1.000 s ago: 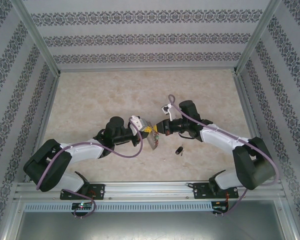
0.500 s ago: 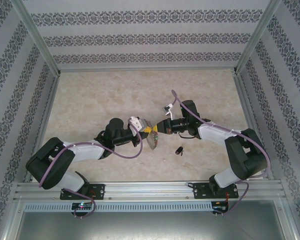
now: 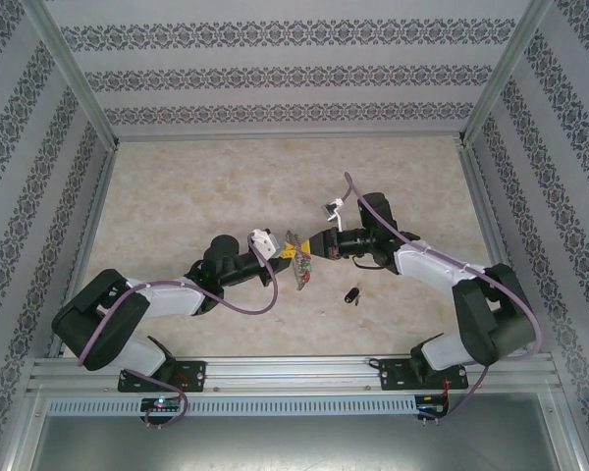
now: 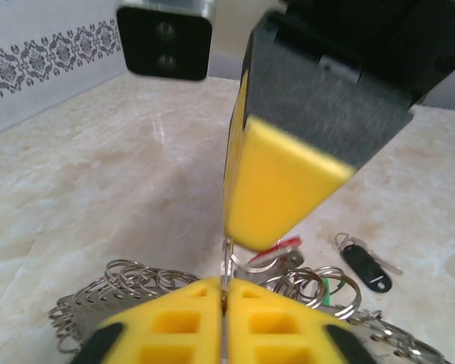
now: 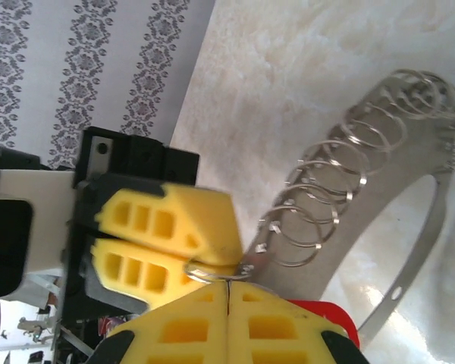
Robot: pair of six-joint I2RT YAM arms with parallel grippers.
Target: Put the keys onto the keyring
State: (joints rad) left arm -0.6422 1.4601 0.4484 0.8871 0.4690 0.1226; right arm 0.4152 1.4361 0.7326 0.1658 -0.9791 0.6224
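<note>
My left gripper [image 3: 289,254] and right gripper [image 3: 312,249] meet tip to tip above the middle of the table. In the left wrist view my left gripper [image 4: 224,294] is shut on a thin wire ring of the keyring [image 4: 129,279], which hangs below as a grey band carrying several small rings. In the right wrist view my right gripper [image 5: 227,284] is shut, with that small ring [image 5: 212,270] at its tips. The keyring [image 5: 364,174] curves away to the right. The red key [image 5: 330,317] hangs beside my right finger. The black key [image 3: 351,292] lies on the table.
The marble-patterned table [image 3: 196,186] is walled on three sides by patterned panels [image 3: 275,74]. An aluminium rail [image 3: 294,371] runs along the near edge by the arm bases. The black key [image 4: 368,267] lies just right of the hanging ring bundle.
The grippers stay tip to tip. The right arm's elbow has shifted and its gripper has turned slightly. The hanging keyring has swung in a little under the tips.
</note>
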